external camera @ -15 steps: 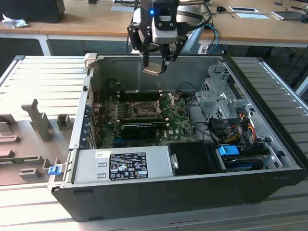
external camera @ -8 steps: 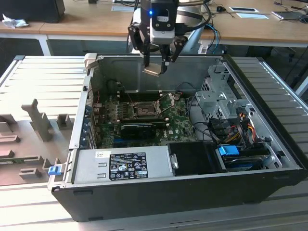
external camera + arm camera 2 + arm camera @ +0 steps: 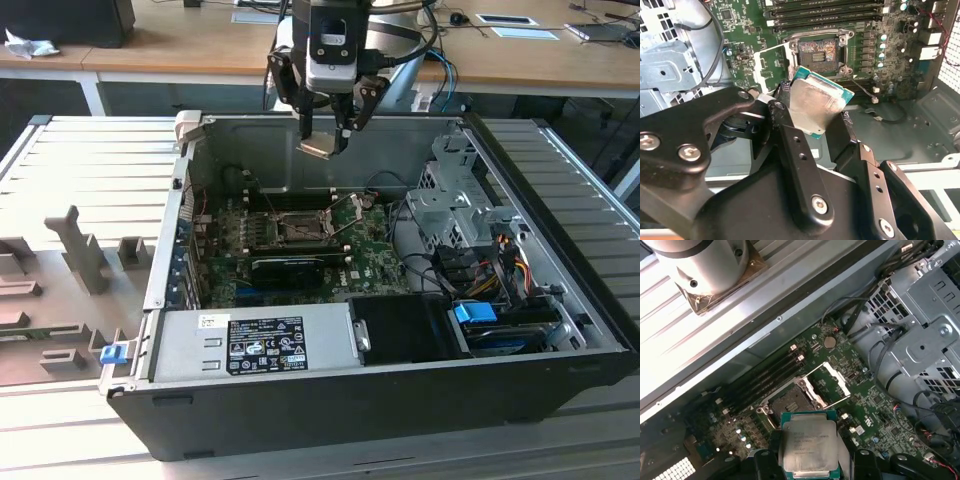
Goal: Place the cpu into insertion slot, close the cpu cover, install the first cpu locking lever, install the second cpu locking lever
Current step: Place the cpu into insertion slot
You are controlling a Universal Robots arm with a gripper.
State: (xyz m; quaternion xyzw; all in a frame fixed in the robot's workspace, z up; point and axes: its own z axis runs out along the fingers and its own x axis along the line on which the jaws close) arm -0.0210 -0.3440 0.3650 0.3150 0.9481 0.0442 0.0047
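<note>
Entry: gripper (image 3: 326, 138), upper centre of the exterior view, over the open computer case (image 3: 350, 405). Clamped on the cpu (image 3: 318, 150), pinched by 2 opposite edges between the black fingers (image 3: 790, 140). Carried well above the motherboard (image 3: 370, 250), touching nothing below, and seen tilted rather than level in the exterior view. Insertion slot (image 3: 299, 229): centre of the exterior view, dark middle bare, nothing seated. Cpu cover (image 3: 841, 381): swung up and open, just beside the slot. Placement not yet made; cover and both levers not yet closed.

Hazards, as judged:
1. Landing askew on the slot, 1 corner first, owing to the tilt of the chip in the grip; likely bent contacts or a chip resting on the metal frame instead of inside it.
2. Slipping out of the pinch over the board, owing to a hold on thin edges only.
3. Catching on the raised cover during descent, owing to its position right beside the slot.
4. Seating in the wrong rotation; keying marks too small to check here.
</note>
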